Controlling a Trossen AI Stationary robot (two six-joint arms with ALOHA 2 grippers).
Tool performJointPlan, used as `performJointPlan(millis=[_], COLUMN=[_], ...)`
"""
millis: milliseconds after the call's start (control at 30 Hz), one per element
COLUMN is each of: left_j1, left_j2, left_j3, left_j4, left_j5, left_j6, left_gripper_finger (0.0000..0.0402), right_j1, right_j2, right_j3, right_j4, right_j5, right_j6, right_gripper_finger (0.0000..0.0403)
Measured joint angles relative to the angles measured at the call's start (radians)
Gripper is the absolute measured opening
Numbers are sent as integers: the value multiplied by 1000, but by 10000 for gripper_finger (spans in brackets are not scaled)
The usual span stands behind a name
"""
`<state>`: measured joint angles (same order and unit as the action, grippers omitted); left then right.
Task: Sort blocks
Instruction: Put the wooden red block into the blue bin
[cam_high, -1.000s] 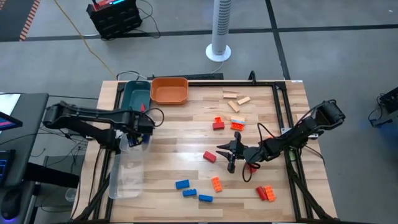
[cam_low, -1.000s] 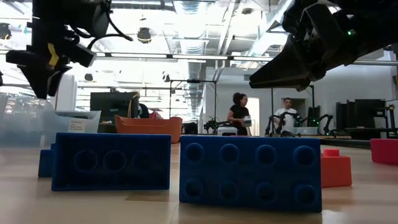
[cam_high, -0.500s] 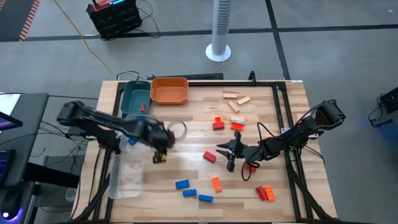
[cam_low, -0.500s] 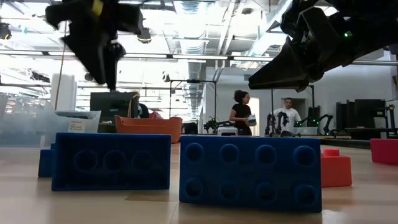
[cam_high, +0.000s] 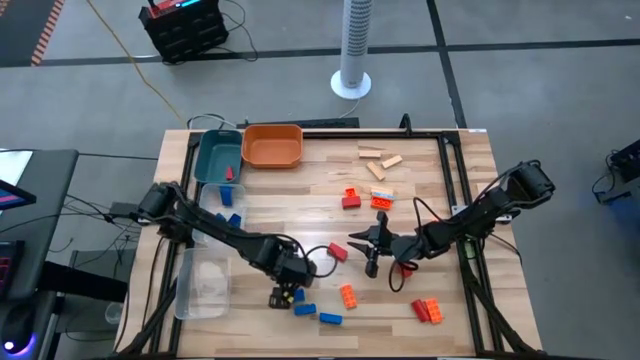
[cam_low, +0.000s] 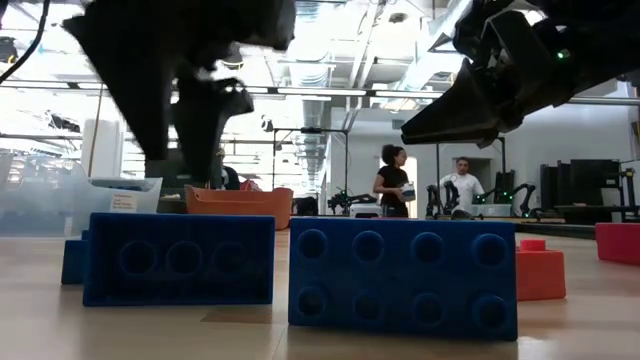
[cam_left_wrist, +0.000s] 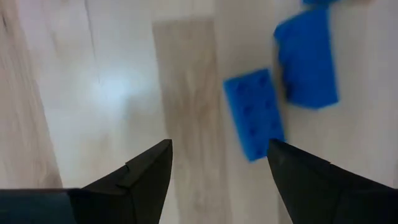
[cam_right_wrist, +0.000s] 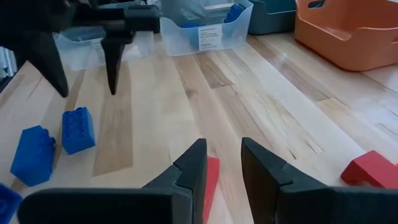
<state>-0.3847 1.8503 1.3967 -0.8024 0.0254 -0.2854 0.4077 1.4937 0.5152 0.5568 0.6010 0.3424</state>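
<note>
Three blue blocks (cam_high: 306, 309) lie just beside the left gripper (cam_high: 283, 297), whose fingers stand apart and empty. Best to straddle one block squarely before pinching. The right gripper (cam_high: 370, 252) hovers nearby, narrowly parted, holding nothing.

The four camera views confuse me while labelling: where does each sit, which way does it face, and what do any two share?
High: overhead, straight down on the table, both arms.
Low: tabletop level, facing blue blocks and the room; both arms overhead.
Left wrist: looks down past the open left gripper at a blue block.
Right wrist: looks across the table past the right gripper.
Shared: the right wrist view also shows the left gripper and blue blocks.
</note>
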Motion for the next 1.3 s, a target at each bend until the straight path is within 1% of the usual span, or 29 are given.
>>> performJointPlan(millis=[67,233,300,400,500,567,700,800,900,1000,1100,1233,1300], left_j1=[-12,-39,-41,-19,31,67,136,180,219,251,273,289,293], left_j2=[0,0,0,0,0,0,0,3,21,50,86,116,133], left_j3=[18,21,21,21,21,21,21,21,20,21,20,19,20], left_j4=[19,145,189,189,211,248,299,309,342,397,420,443,452], left_j5=[-5,-7,-60,-177,-195,-194,-155,-130,-111,-43,-3,1,27], left_j6=[2,-3,4,44,116,167,270,334,409,469,514,569,590], left_gripper_finger=[255,255,255,255,255,255,255,255,255,255,255,255,255], right_j1=[3,-4,-5,-5,-1,5,11,33,59,59,48,47,43], right_j2=[0,0,0,0,-13,-38,-116,-157,-161,-159,-159,-166,-170], right_j3=[0,0,0,0,0,0,0,0,0,0,0,2,-2], right_j4=[0,-5,-4,-4,-8,-43,-226,-334,-354,-372,-392,-411,-425], right_j5=[0,0,0,0,0,1,-4,-51,-52,-31,-59,-74,-74], right_j6=[0,0,0,0,15,39,145,204,214,227,236,243,244], right_gripper_finger=[108,108,108,108,108,108,108,108,108,108,108,108,108])
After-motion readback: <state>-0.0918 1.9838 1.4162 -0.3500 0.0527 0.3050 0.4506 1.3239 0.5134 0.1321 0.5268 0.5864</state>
